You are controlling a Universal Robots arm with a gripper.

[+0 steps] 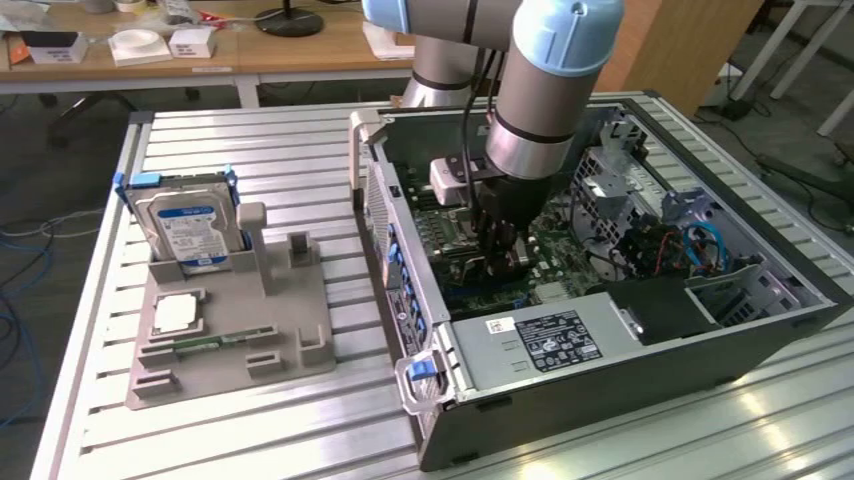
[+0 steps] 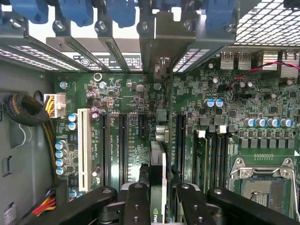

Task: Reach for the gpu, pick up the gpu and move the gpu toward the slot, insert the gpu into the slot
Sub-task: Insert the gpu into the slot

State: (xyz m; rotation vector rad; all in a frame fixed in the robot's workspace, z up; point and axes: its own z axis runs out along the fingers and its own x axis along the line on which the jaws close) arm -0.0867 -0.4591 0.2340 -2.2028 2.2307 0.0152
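Inside the open computer case (image 1: 627, 395), my gripper (image 1: 505, 258) reaches down over the green motherboard (image 2: 126, 93). It is shut on the gpu (image 2: 158, 161), a thin dark card seen edge-on between the black fingers (image 2: 136, 206). The card stands upright on the board between the black expansion slots. Its silver bracket (image 2: 161, 44) lies against the case's rear openings. The slot is hidden beneath the card, so I cannot tell how deep the card sits.
A white slot (image 2: 84, 147), memory slots (image 2: 215, 154) and the silver processor socket (image 2: 262, 185) flank the card. The power supply (image 1: 561, 340) is close by. A grey fixture (image 1: 227, 335) at the exterior view's left holds the hard drive (image 1: 191, 228).
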